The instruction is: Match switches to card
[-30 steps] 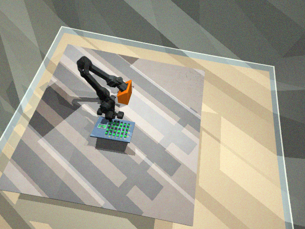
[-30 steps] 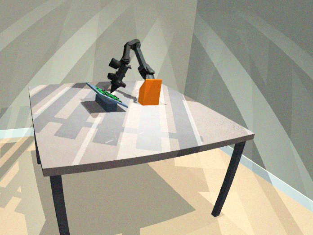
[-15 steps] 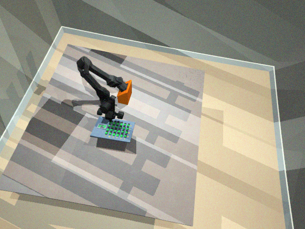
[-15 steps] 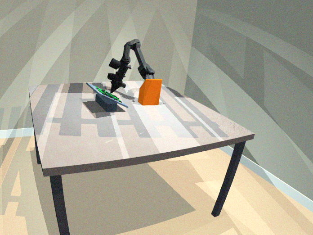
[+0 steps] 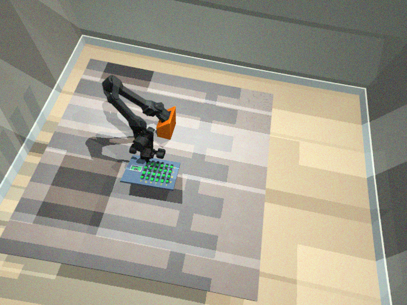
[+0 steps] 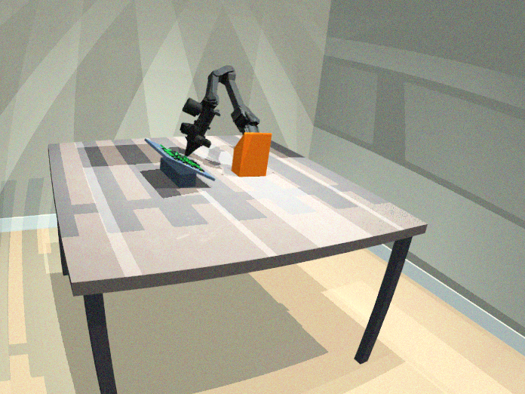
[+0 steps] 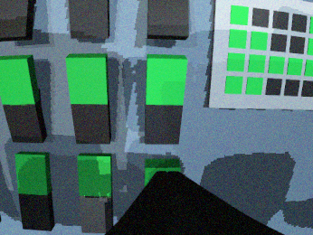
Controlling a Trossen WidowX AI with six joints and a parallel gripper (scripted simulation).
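The blue tilted panel (image 5: 128,177) (image 6: 207,173) (image 7: 253,136) carries a grid of green and dark grey switches. The small card (image 5: 136,168) (image 7: 271,54) lies beside the grid; its right edge is cut off in the wrist view. Its visible near row shows two green squares, then dark ones; the row above shows only green. My gripper (image 5: 147,160) (image 6: 186,155) (image 7: 165,182) is shut and empty. Its tip is at the nearest row's card-side switch (image 7: 156,164), covering its dark half. Contact cannot be told. The neighbouring switch (image 7: 94,176) shows both halves.
A dark block (image 6: 179,173) supports the panel on the table (image 5: 230,229) (image 6: 212,250). An orange block (image 5: 166,126) (image 6: 253,155) stands at the arm's base, to the right of the panel in the exterior view. The arm arches above the table behind the panel.
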